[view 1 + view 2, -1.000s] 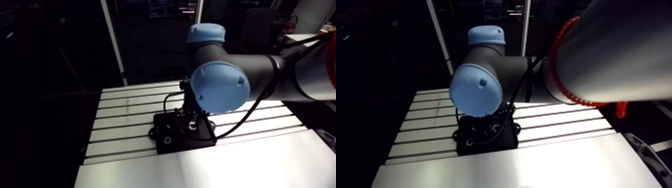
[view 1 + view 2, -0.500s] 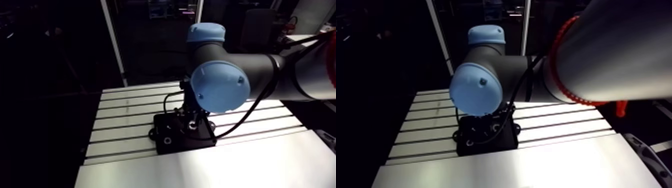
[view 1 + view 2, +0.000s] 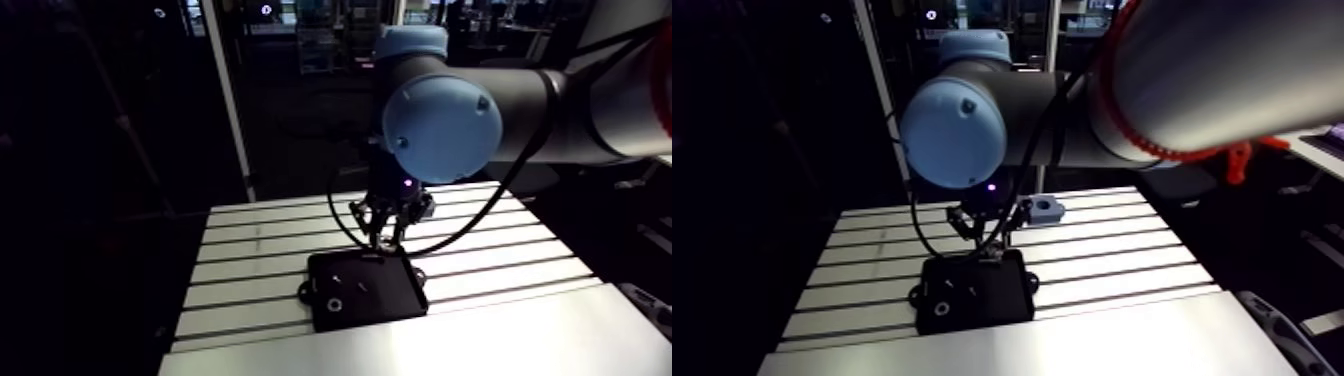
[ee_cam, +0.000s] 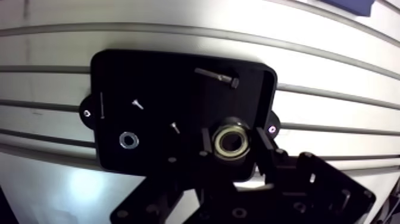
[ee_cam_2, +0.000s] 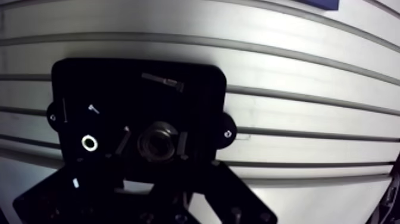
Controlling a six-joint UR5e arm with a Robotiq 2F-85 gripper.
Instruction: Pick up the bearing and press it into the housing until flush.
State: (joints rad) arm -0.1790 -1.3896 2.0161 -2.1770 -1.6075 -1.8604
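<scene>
Your bearing (image 4: 231,142) is in the gripper (image 4: 234,140). It sits dead centre between the two fingers (image 4: 206,140), one on each side of the outer ring and both touching it. The jaws stand partly apart but are clamped on the ring, so treat that as gripping, not open. The bore faces straight at the wrist camera: metal ring, dark hole in the middle. It looks square in the grip, as far as you can judge.

Below it is the black tray (image 4: 155,77). In the wrist view the bearing appears inside the tray rim nearest the gripper, close to one corner. In the arm view the fingertips appear to hang just above the tray rather than rest on it. You can't read the clearance.

Loose hardware lies on the tray floor, all ahead of the gripper and apart from the bearing:
- a bolt (image 4: 217,76) near the far rim
- a washer (image 4: 128,140) off to one side
- two small screws (image 4: 137,104) between them

The housing (image 3: 1047,208) is a light-blue block with a round bore. It stands on the slotted table (image 4: 178,39) beyond the tray and not touching it. The gripper isn't over it, so bearing and housing are well apart.
</scene>
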